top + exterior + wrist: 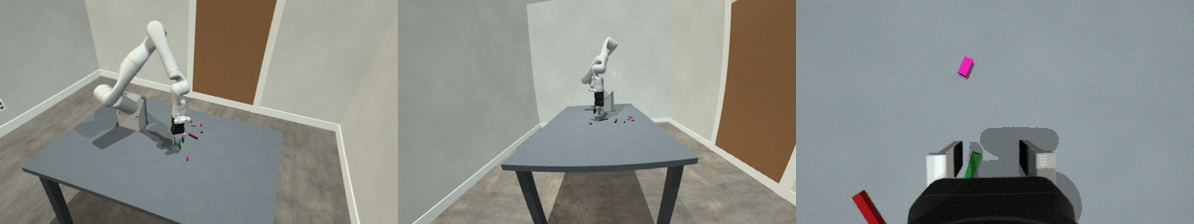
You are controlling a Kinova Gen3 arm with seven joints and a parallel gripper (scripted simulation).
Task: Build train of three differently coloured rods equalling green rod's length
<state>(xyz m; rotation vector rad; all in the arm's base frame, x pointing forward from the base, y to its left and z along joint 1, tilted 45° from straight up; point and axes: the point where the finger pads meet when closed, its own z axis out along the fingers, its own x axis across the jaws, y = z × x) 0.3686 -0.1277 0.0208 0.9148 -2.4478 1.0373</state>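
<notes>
The pincer (991, 159) was held wide open and empty, low over the green rod (972, 165) on the bench (1096, 75). That reference rod could be knocked if descent were continued.

A white arm (139, 59) with a black-bodied gripper (991, 165) works above a slate-grey table (104, 167) scattered with a green rod (972, 165), a red rod (193, 136), two magenta rods (965, 66), and blue (202, 132), orange and grey pieces.
</notes>
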